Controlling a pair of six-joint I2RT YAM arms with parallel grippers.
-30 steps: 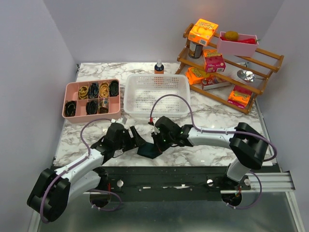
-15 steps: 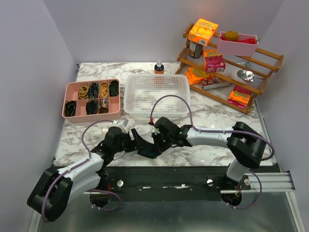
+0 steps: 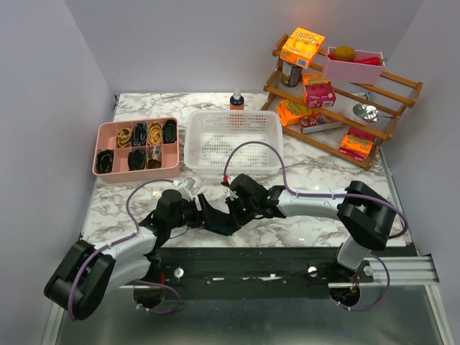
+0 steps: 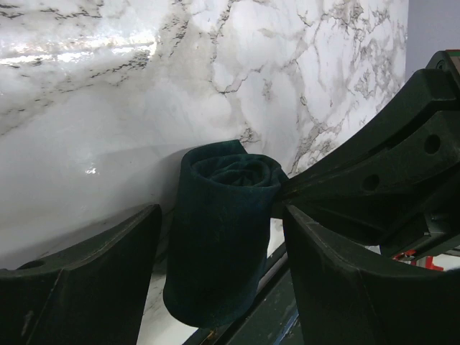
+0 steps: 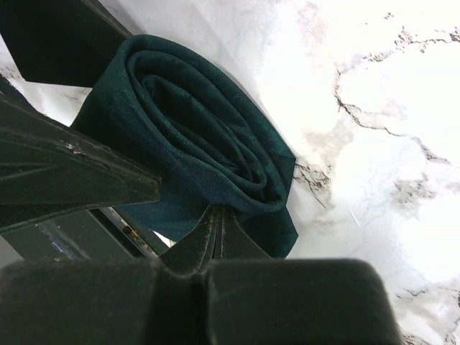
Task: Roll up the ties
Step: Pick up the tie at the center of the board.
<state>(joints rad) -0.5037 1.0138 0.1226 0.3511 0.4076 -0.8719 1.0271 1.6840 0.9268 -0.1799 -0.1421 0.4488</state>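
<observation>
While the right tool pinches the rolled tie at mid-frame, the left tool sits open on both sides.

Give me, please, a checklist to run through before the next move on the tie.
1. Tie wound into a roll: ok.
2. Right claw shut on the tie: ok.
3. Left claw open, astride the roll: ok.
4. Left claw touching the tie: cannot tell.
5. Tie's loose end tucked in: cannot tell.
</observation>
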